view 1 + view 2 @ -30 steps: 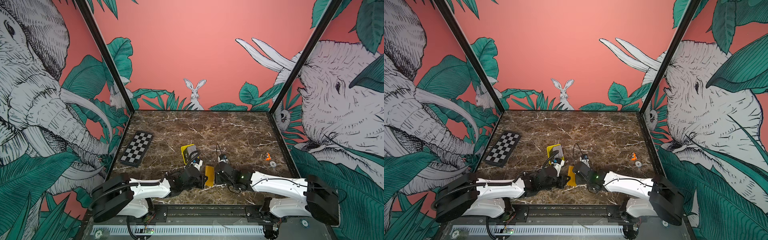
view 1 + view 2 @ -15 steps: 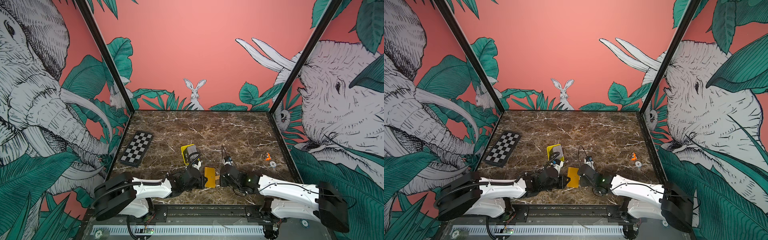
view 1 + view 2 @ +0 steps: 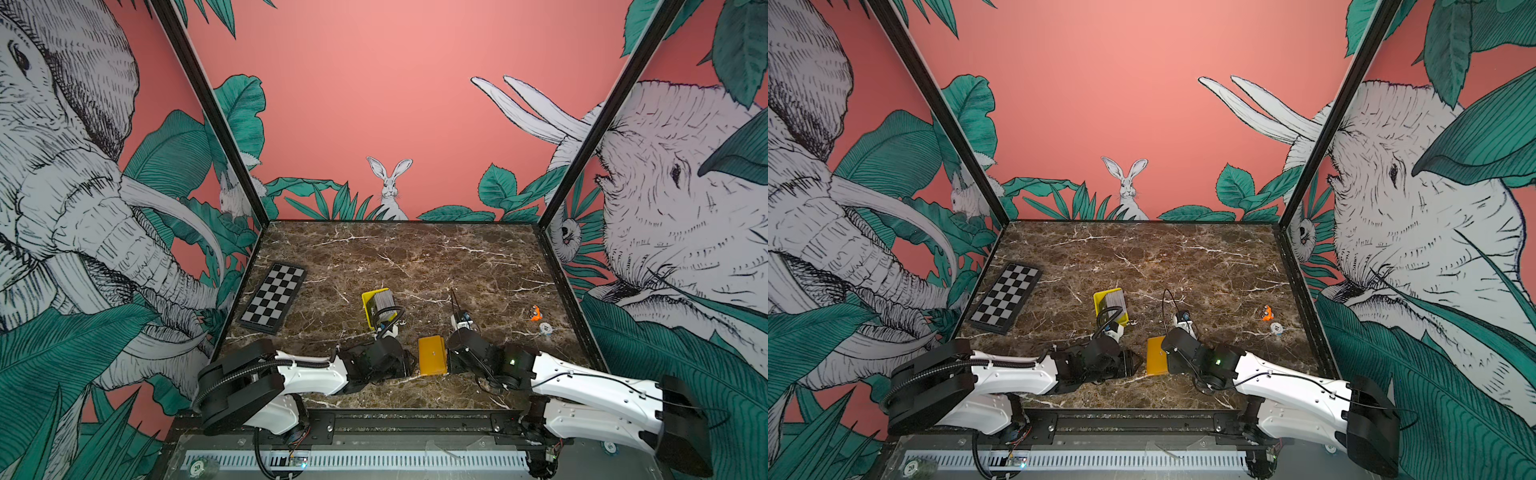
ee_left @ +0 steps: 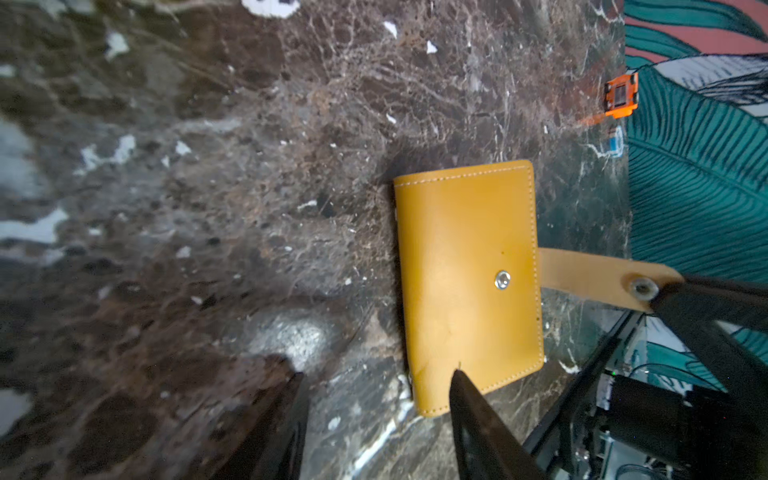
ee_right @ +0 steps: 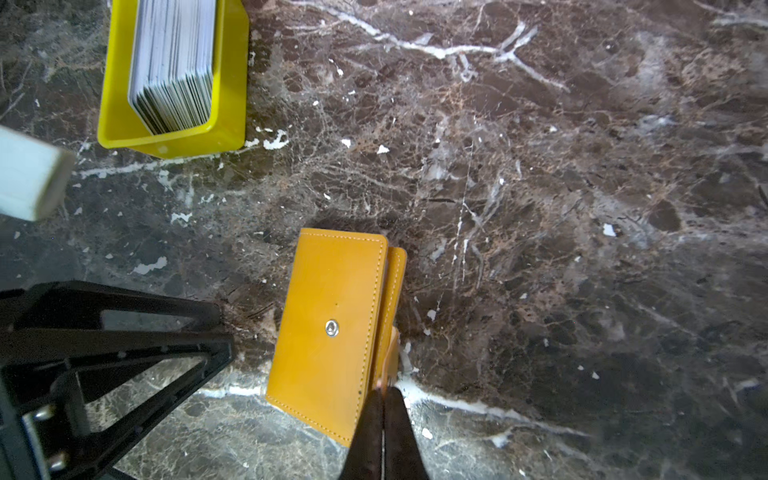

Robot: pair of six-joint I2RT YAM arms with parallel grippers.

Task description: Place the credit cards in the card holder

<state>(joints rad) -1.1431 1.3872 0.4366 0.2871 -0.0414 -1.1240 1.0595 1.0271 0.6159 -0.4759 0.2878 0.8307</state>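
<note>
The card holder (image 3: 432, 355) (image 3: 1156, 355) (image 4: 465, 282) (image 5: 332, 324) is an orange-yellow wallet lying folded shut on the marble near the front edge. Its snap tab (image 4: 598, 280) is undone and sticks out sideways. My right gripper (image 5: 384, 388) (image 3: 449, 360) is shut on that tab at the wallet's right edge. My left gripper (image 4: 376, 382) (image 3: 409, 362) stands open at the wallet's left side, with one fingertip (image 4: 459, 384) over a corner of the wallet. The credit cards (image 3: 383, 302) (image 3: 1116, 300) (image 5: 174, 62) stand on edge in a yellow tray (image 5: 112, 124) behind the left gripper.
A checkerboard plate (image 3: 272, 297) lies at the left of the table. A small orange object (image 3: 536, 312) and a small white round piece (image 3: 545, 328) sit near the right wall. The left gripper's black frame (image 5: 124, 332) is close to the wallet's left side.
My left gripper's jaws have opened from shut beside the card holder. My right arm has drawn back to the right, still shut on the tab.
</note>
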